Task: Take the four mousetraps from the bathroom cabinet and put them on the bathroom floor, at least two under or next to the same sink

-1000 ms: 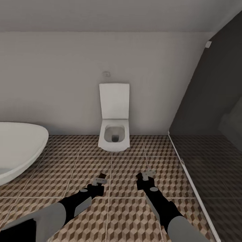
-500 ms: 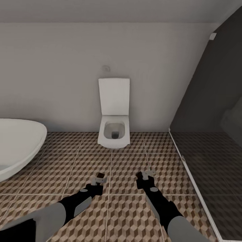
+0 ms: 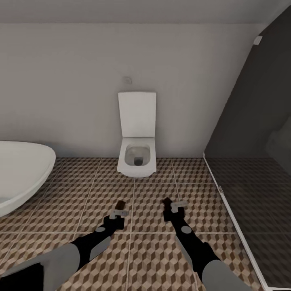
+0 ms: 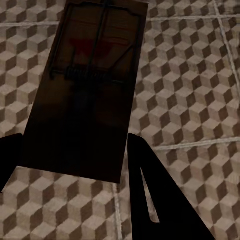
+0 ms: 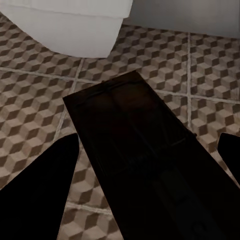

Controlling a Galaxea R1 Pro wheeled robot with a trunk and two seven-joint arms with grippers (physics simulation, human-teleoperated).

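- Left pincer clamped on a mousetrap, board gripped at its near end, wire parts facing the wrist camera, cube-patterned tiles behind it.
- Right pincer likewise gripping a second mousetrap, dark board lying between the fingers, base of the white toilet beyond it.
- Both loads carried low and forward over the bathroom floor, side by side, apart from each other.
- Straight ahead: toilet against the wall, lid up. Off to the left: curved white bathtub. Off to the right: dark glass shower screen.
- Progress, judged from here: two traps in hand and out of storage, neither set down yet.
- Left to do, as a judgement: turning toward the vanity, setting at least two traps under or right beside the basin, same tiled surface for all.
- Other two traps: whereabouts impossible to tell from these views.
- Caution: keeping clear of the dark shower floor when placing.
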